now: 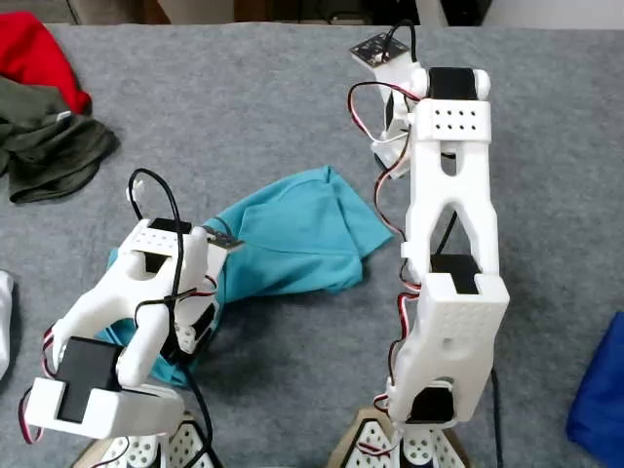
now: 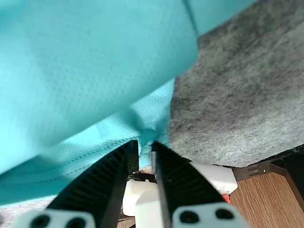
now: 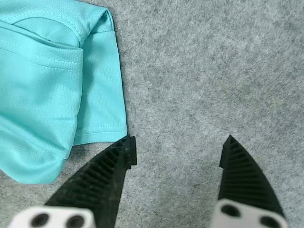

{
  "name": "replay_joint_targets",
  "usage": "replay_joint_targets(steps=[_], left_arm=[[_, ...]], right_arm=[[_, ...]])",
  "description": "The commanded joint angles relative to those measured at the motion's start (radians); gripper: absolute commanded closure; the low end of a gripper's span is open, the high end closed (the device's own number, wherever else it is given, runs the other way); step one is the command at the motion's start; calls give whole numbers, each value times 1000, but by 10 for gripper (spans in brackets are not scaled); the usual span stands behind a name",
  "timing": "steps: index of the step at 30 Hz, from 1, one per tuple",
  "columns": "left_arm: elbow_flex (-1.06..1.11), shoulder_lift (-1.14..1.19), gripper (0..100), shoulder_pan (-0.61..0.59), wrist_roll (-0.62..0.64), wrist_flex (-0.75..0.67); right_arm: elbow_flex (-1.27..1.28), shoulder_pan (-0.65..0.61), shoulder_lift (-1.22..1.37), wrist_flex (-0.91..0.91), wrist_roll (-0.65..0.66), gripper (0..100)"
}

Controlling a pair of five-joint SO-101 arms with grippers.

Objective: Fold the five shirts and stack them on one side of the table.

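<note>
Two grippers I watch: my left gripper is closed tight on a fold of the teal shirt. My right gripper is spread wide above the grey table, and the shirt's hem lies just beside one finger. The shirt is crumpled, from under my left arm until near my right arm.

No text, label, brand, number or sign legible anywhere. Marks on the small circuit board too fine to make out.
</note>
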Motion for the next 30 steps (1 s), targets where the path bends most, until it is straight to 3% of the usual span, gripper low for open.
replay_joint_targets(steps=[1,10,17,20,30], left_arm=[[-20,-5,980,-11,3,-2],[-132,-7,981,-37,3,32],[-601,2,981,-161,-2,247],[-724,2,981,-190,-3,262],[-769,2,981,-201,-5,264]], right_arm=[[-53,10,-2,0,0,707],[-54,15,-4,0,0,707],[-56,18,-4,-15,-2,707],[-56,12,-4,-17,-3,707],[-128,-50,-1,-129,-69,707]])
